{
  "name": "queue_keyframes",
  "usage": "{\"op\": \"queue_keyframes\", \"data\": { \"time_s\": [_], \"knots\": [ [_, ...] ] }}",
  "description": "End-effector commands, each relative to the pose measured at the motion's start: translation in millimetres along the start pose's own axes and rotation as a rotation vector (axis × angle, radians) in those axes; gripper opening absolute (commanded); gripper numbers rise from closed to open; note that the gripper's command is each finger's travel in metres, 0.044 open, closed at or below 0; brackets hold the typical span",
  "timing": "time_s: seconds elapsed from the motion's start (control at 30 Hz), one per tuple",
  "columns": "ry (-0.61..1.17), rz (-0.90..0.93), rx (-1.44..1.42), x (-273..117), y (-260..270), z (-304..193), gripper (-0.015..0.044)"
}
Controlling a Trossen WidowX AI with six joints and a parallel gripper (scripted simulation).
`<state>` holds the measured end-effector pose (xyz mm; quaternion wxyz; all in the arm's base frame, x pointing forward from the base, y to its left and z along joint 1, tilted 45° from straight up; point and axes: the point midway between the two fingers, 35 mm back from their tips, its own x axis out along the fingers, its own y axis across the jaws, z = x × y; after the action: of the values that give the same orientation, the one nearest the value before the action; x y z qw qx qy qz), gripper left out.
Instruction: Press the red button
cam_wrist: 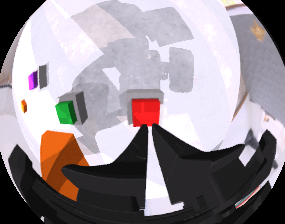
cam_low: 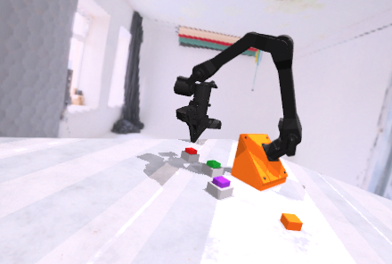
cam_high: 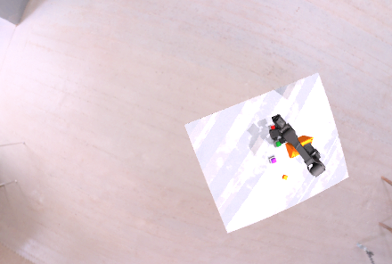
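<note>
The red button (cam_high: 273,127) (cam_low: 191,151) (cam_wrist: 145,112) sits on a grey base, its red cap standing up out of it. My gripper (cam_low: 193,141) (cam_wrist: 149,127) is shut with nothing between its fingertips and points down. In the exterior view the tips are a little above the red cap, with a small gap. In the wrist view the tips show at the near edge of the cap. In the top view the arm hides the fingertips.
A green button (cam_high: 278,144) (cam_low: 214,164) (cam_wrist: 66,112) stands beside the red one, and a purple button (cam_high: 273,160) (cam_low: 221,181) (cam_wrist: 33,80) farther along. An orange block (cam_high: 285,177) (cam_low: 291,222) (cam_wrist: 24,106) lies beyond them. The orange wedge-shaped mount (cam_high: 292,150) (cam_low: 254,166) (cam_wrist: 58,155) is at the arm's base.
</note>
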<state>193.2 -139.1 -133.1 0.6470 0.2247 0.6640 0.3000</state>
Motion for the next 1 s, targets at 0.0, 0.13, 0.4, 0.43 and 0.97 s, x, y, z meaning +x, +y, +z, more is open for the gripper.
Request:
{"op": "queue_keyframes", "data": {
  "time_s": [0.0,0.13,0.4,0.43,0.97],
  "knots": [
    [-0.004,0.001,0.005,1.3,0.1,0.7,0.0020],
    [-0.004,0.001,0.005,7.5,0.0,1.0,0.0020],
    [-0.005,0.002,0.005,20.3,0.0,1.2,0.0020],
    [-0.005,0.002,0.005,21.9,0.1,1.2,0.0020],
    [-0.005,0.002,0.004,33.6,0.6,0.9,0.0020]
  ]
}}
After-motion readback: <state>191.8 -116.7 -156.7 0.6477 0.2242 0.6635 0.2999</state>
